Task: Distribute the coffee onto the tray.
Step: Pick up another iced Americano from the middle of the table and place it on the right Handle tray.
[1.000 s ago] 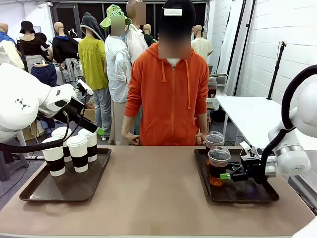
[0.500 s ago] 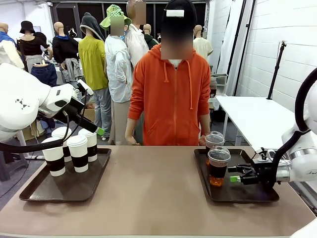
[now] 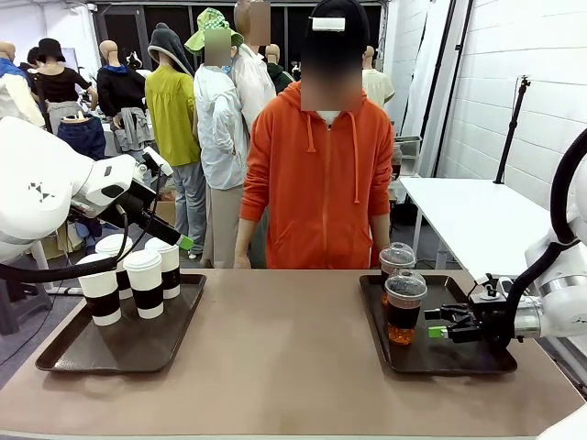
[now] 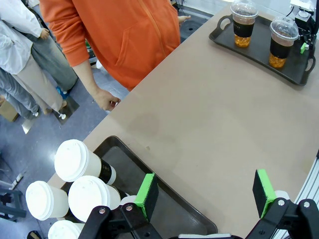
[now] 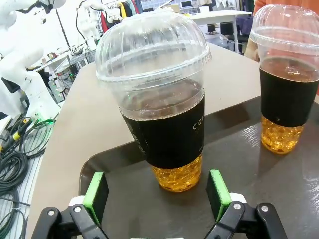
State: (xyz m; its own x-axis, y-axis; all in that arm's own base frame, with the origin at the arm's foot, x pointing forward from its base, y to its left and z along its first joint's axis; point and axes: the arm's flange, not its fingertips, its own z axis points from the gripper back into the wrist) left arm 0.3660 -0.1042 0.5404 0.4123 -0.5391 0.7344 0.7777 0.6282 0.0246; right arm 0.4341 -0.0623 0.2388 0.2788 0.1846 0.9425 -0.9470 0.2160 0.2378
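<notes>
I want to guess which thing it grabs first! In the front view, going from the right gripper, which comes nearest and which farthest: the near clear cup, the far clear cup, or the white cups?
From the right gripper:
1. Near clear cup, just to its left on the right tray.
2. Far clear cup, behind the first, toward the person.
3. White cups, across the table on the left tray.

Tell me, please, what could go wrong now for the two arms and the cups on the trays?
1. The right tool, open, sits low and close to the right of the nearer dome-lidded cup; a forward nudge might tip it toward the middle of the table.
2. The four white cups stand crowded at the left tray's far end; the open left tool above them may knock a neighbour.
</notes>
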